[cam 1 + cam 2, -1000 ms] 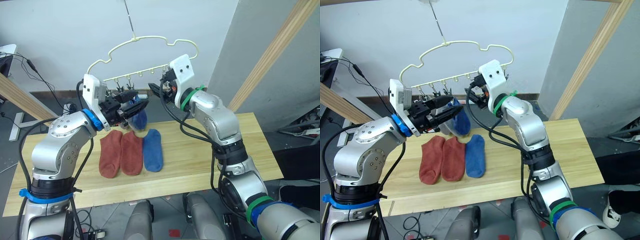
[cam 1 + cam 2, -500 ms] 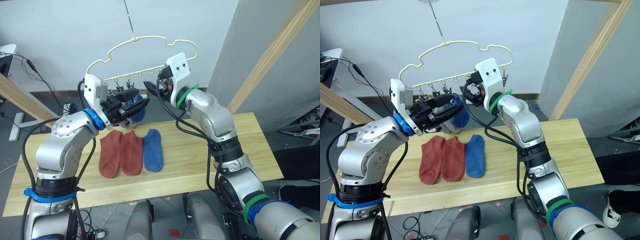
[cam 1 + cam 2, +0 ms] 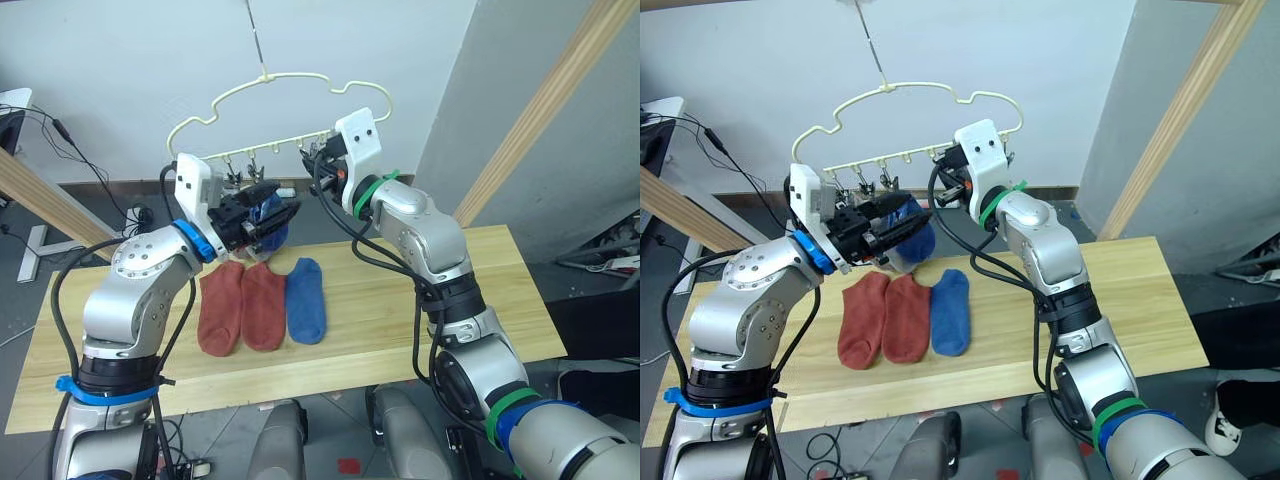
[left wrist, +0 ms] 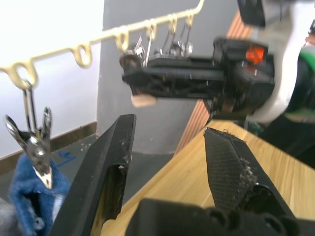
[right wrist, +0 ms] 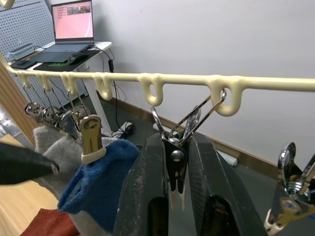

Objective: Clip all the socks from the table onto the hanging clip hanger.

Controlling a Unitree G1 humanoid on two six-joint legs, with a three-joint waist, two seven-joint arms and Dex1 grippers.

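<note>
Our right pincer squeezes a hanger clip; our left pincer, released, sits just left beside the hung blue sock.

Bright, even light; blurred wrist foregrounds

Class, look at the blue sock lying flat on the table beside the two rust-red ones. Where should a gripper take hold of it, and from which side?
Probably the cuff end of the blue sock, the end farthest from the robot, approached from above. It lies flat on the table with its left edge against a rust-red sock, while its right side and far end are free. Lifted by the cuff, it would likely hang ready for a clip on the clip hanger.
</note>
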